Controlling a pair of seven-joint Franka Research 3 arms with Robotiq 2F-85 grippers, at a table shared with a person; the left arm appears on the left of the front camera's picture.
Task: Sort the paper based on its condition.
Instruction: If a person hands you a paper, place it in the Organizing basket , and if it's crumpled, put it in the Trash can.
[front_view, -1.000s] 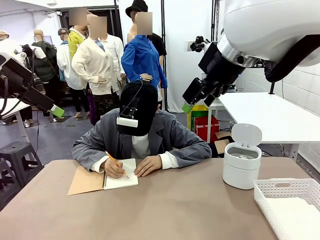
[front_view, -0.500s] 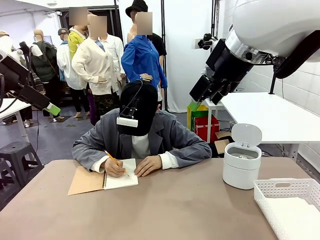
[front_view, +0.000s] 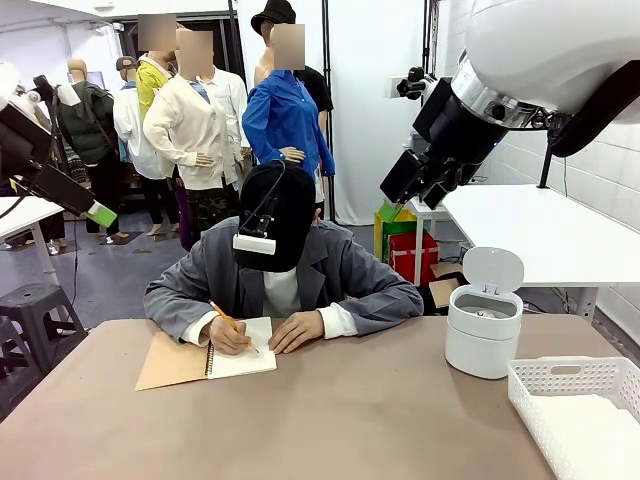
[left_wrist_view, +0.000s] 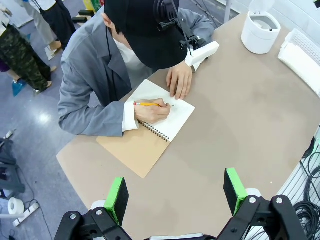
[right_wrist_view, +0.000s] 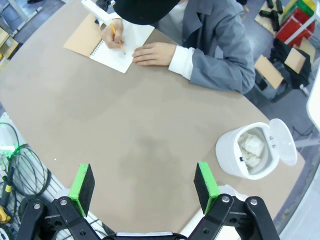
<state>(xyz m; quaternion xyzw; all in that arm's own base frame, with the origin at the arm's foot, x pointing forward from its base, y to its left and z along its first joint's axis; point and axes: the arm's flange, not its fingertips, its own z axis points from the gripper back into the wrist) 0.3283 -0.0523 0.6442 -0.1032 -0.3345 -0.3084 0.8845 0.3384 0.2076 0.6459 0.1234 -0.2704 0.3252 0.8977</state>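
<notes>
Paper, crumpled, sits in the open bin at the bench's right; a person at the far side writes in a notebook. Our left tool and right tool hang wide, empty.

– Where is the worktop free?
– Lower middle of the front view, a broad bare stretch. The left pincer and right pincer hang spread wide above it.
– What blocks?
– The notebook and the person's hands at centre left; the bin, lid up, at right; the basket at lower right.
</notes>
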